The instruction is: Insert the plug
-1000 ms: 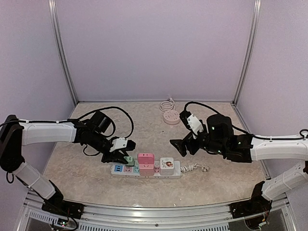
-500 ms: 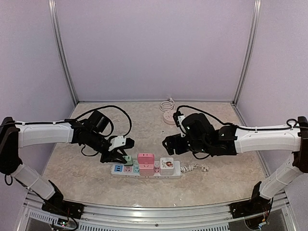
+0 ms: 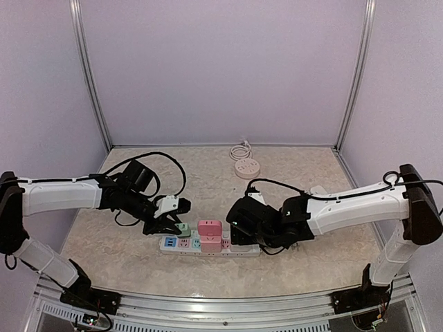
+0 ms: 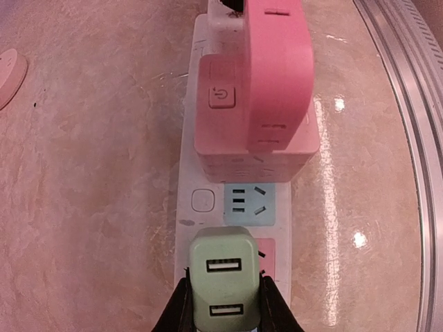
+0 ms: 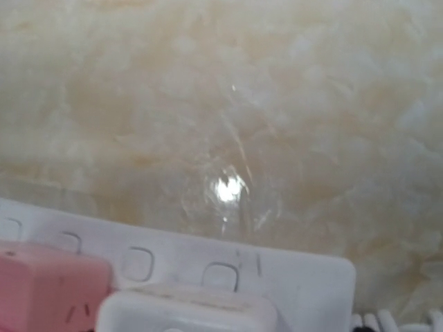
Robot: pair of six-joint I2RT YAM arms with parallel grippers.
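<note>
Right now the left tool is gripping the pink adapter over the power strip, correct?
No. The left tool grips the green charger, not the pink adapter, over the power strip. The left wrist view shows it.

Soft, even light; my right wrist view is blurred, with glare on the tabletop [image 5: 228,188] ahead of the right gripper [image 3: 239,228].

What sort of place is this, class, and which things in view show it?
Probably a robotics lab test booth: plain lilac wall panels in metal framing, a left arm and right arm bolted to a rail, and a power strip between them.
</note>
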